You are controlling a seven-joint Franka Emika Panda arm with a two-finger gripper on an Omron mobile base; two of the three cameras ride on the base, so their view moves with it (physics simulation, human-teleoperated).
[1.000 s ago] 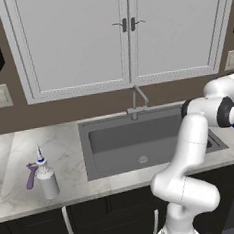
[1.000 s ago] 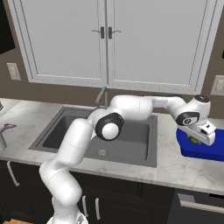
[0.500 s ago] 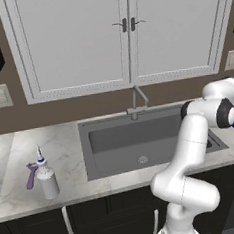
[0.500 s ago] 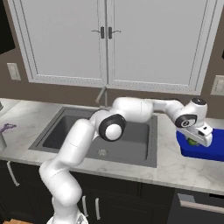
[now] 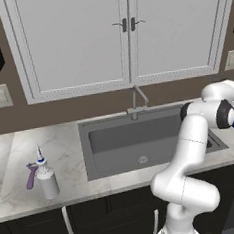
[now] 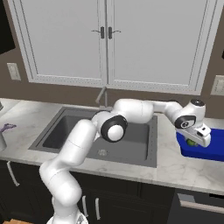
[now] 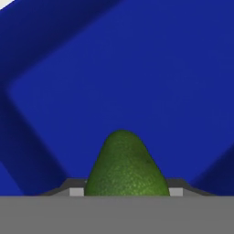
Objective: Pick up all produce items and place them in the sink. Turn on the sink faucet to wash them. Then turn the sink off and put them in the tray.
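One piece of produce is all that's involved here, so going left to right across the counter: a purple tool point(image 5: 31, 175) and a white spray bottle with a blue cap point(image 5: 46, 177) are parked on the pale marble counter point(image 5: 61, 149) at the far left, and neither is part of the job. Next comes the large dark grey rectangular sink point(image 5: 136, 145) with its round silver drain, and the slim grey metal faucet point(image 5: 137, 101) is mounted behind it. No water can be made out running.

Over on the right, the flat bright blue tray with low raised edges point(image 6: 213, 151) is where the action is. The gripper point(image 6: 195, 138) is held right over it, and the small green fruit with a pebbly skin point(image 7: 126, 167) is seen pinched between the jaws, about half spread around it. Whether the fruit is already touching the tray floor can't be told; it looks just above it.

Handling-wise, the fruit is judged light and firm, a bit rounded and tapered, so it could roll once released. Best held across the widest part of its body, as it appears to be now. Probably the last step of the task.
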